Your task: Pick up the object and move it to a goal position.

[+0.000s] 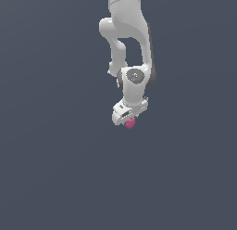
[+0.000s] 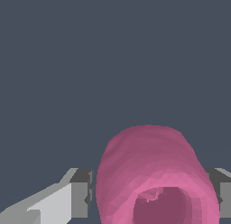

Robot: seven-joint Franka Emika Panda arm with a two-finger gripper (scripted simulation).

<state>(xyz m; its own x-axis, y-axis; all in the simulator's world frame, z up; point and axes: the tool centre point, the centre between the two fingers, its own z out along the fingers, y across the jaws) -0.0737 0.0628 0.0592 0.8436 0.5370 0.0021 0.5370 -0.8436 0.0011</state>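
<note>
The object is a small magenta-pink rounded blob point(image 1: 130, 123), seen in the exterior view just under the white gripper point(image 1: 128, 120) at the end of the white arm. In the wrist view the object point(image 2: 149, 173) fills the space between the two fingers, with one grey fingertip point(image 2: 81, 191) on one side and the other point(image 2: 223, 191) on the other side, both against it. The gripper is shut on the object. Its near end shows a hollow. The fingers themselves are mostly hidden in the exterior view.
A plain dark grey-blue surface point(image 1: 55, 169) fills both views around the arm. No other objects or edges show, and no goal marker is visible.
</note>
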